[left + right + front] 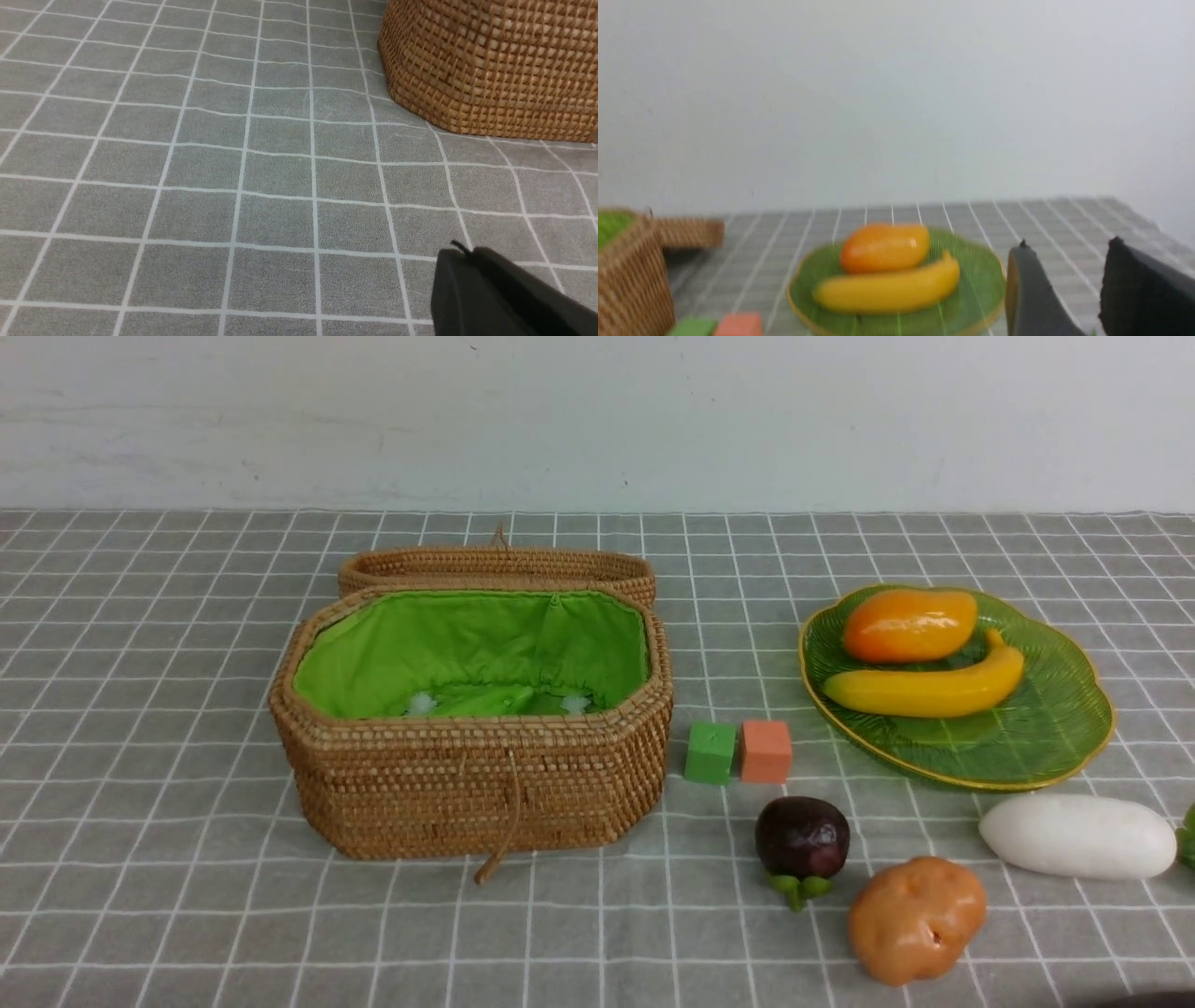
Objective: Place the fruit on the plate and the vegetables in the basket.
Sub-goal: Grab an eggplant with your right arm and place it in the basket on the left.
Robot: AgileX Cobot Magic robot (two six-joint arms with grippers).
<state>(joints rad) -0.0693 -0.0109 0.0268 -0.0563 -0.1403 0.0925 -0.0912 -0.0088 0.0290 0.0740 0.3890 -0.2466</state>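
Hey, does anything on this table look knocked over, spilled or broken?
Nothing spilled or broken. The mangosteen lies tipped, its calyx down at the front, and the lid sits off behind the basket.

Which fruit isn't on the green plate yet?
The small round dark-purple mangosteen: it sits on the grey checked cloth, while the orange-yellow mango and curved yellow banana lie on the green glass plate.

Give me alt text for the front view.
An open basket with green lining sits left on a grey checked cloth; a green plate at right holds a mango and banana. Nearer the camera lie a mangosteen, potato and radish; a green cube and orange cube sit between basket and plate.
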